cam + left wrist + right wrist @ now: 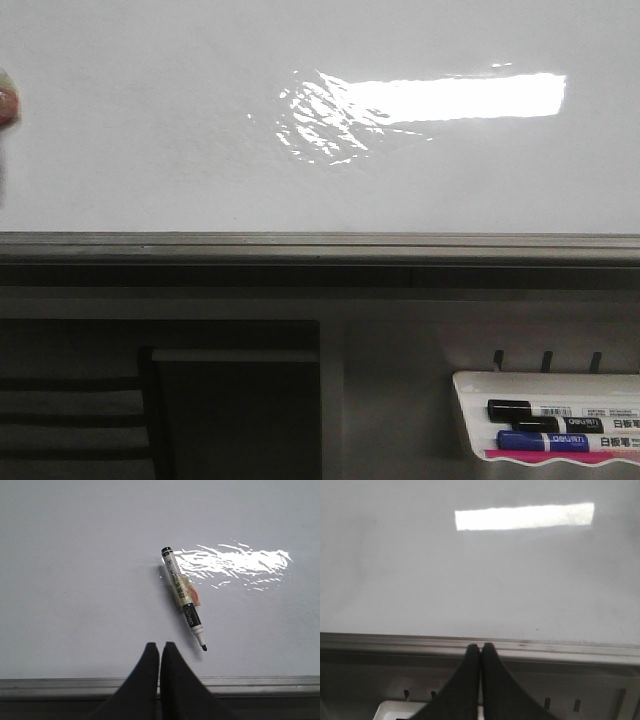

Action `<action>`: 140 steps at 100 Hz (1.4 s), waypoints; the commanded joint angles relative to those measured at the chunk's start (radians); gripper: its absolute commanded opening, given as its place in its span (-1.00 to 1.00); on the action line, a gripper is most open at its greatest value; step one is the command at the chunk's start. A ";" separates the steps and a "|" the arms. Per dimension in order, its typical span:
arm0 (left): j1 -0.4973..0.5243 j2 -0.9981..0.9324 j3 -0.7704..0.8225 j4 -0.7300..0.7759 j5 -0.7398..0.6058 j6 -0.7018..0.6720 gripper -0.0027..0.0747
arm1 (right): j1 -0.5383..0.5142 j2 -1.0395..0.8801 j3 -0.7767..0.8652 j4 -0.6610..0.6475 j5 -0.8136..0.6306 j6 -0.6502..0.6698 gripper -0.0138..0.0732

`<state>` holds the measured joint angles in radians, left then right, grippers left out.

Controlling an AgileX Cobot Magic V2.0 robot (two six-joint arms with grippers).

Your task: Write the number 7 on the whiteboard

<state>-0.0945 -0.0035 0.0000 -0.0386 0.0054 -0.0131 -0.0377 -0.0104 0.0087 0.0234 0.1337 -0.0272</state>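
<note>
The whiteboard (150, 130) is glossy white with a bright rectangular light reflection and a dark grey frame edge (320, 245). No strokes of the number 7 show on it in any view. In the left wrist view an uncapped black-tipped marker (182, 592) lies on the whiteboard (75, 580), its tip pointing toward my left gripper (160, 645). That gripper is shut and empty, just short of the tip. My right gripper (480, 646) is shut and empty over the frame edge (570, 645). Neither gripper shows in the front view.
A small white marker tray (470, 420) hangs below the frame at the right, holding two black markers (530, 410) and a blue marker (540, 441). A blurred coloured object (6, 100) sits at the board's left edge. A dark opening lies below left.
</note>
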 commanded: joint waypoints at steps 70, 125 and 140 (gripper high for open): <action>0.000 0.324 -0.509 -0.026 0.269 -0.008 -0.98 | -0.005 0.304 -0.484 0.029 0.247 0.002 -0.85; 0.000 0.542 -0.571 -0.021 0.268 -0.008 -0.98 | -0.005 0.527 -0.553 0.029 0.236 0.002 -0.85; 0.000 0.542 -0.571 -0.023 0.268 -0.008 -0.98 | -0.005 0.527 -0.553 0.029 0.246 0.002 -0.85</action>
<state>-0.0945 0.5284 -0.5350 -0.0592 0.3436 -0.0147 -0.0377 0.5056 -0.5098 0.0521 0.4429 -0.0272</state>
